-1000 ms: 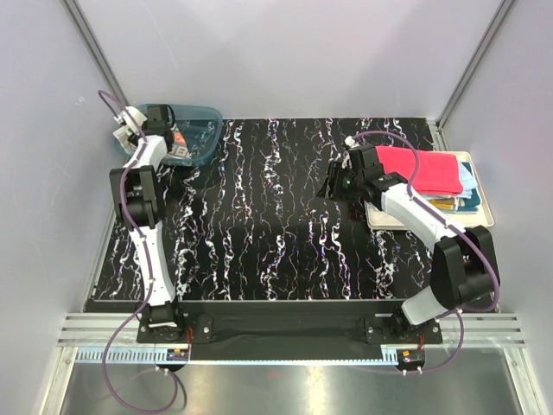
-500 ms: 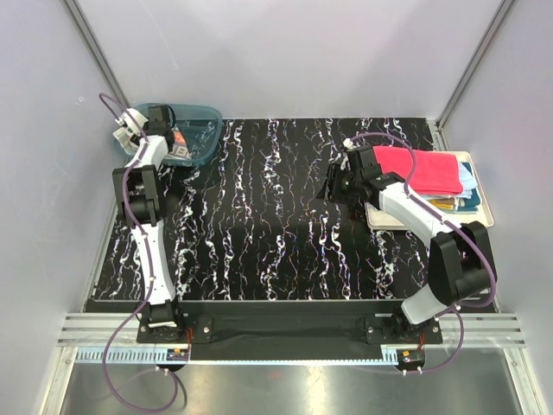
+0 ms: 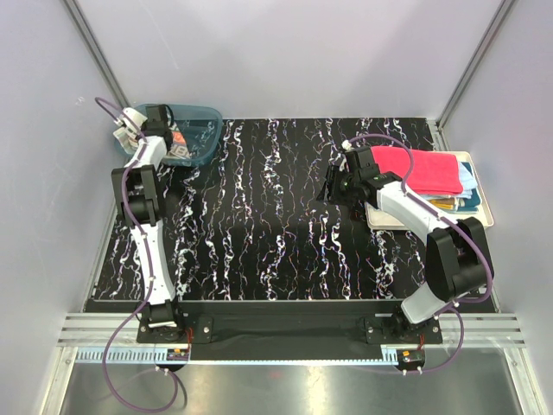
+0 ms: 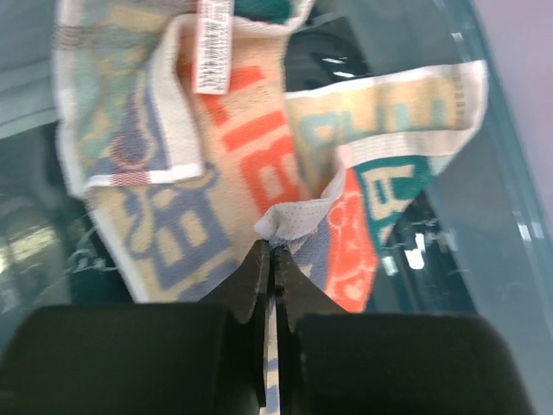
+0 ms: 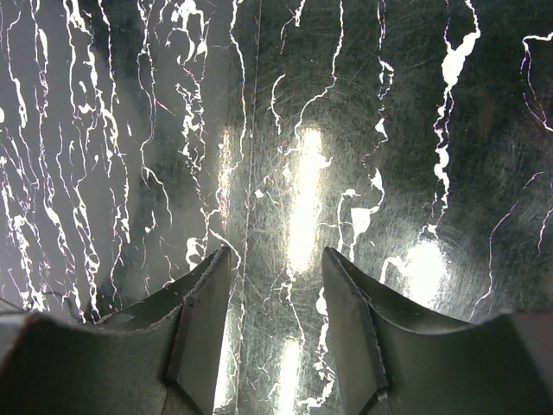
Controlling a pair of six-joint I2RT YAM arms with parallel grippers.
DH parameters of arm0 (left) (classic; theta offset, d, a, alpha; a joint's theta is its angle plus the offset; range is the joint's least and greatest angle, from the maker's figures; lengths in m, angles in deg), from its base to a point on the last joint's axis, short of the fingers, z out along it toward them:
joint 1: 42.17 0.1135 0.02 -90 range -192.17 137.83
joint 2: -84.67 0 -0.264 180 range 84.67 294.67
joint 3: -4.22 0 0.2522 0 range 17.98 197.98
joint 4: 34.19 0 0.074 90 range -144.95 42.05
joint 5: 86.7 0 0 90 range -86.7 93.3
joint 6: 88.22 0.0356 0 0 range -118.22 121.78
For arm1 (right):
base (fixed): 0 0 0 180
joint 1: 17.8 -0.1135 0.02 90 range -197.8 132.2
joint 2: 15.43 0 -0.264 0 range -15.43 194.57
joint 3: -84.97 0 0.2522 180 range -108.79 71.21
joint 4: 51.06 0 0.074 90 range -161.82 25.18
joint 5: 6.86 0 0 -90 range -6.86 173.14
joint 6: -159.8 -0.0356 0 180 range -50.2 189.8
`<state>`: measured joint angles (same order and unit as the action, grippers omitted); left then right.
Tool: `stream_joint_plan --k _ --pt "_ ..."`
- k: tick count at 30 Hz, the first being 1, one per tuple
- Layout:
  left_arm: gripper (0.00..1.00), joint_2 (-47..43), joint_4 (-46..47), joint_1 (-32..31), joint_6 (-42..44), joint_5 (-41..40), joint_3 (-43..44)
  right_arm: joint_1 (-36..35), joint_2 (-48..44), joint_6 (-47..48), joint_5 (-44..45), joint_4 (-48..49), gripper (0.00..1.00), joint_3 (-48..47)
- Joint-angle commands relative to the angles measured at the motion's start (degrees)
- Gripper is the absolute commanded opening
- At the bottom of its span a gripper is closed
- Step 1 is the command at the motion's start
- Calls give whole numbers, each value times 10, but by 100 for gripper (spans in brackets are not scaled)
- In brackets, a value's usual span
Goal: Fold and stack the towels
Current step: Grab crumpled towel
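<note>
Cloth is pinched at the tips of our left gripper (image 4: 270, 249): the jaws are pressed together on a raised, white-edged fold of the lettered towel (image 4: 259, 164), which lies crumpled inside the teal bin (image 4: 497, 181). The towel spreads out ahead of the fingertips, too bunched for us to name a long axis. We judge the step in hand to be drawing this towel out. What matters is that the pinch sits within the bin's walls, so the way out is upward first, then over the rim onto the table (image 3: 259, 216) beside the bin. Our right gripper (image 5: 276, 259) hovers over bare table well apart from the bin, jaws partly spread and holding nothing. The red-pink towel (image 3: 429, 170) tops a stack on the tray (image 3: 486, 212), farthest from the bin. Our left arm is plainly the nearer.
</note>
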<state>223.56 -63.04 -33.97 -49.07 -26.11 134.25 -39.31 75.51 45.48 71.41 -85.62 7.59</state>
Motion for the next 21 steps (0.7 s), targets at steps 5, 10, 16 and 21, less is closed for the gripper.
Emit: stream_joint_plan --k 5,10,16,21 --pt "0 -98 209 -8 10 55 -106 -6 4 0 -12 18 52 -27" --pt "0 -171 312 -38 16 68 -202 -6 6 1 -8 18 52 -31" --pt "0 -244 394 -79 34 60 -282 -5 6 4 -6 18 52 -34" --pt "0 -297 424 -116 38 40 -322 -6 4 7 -3 21 52 -35"
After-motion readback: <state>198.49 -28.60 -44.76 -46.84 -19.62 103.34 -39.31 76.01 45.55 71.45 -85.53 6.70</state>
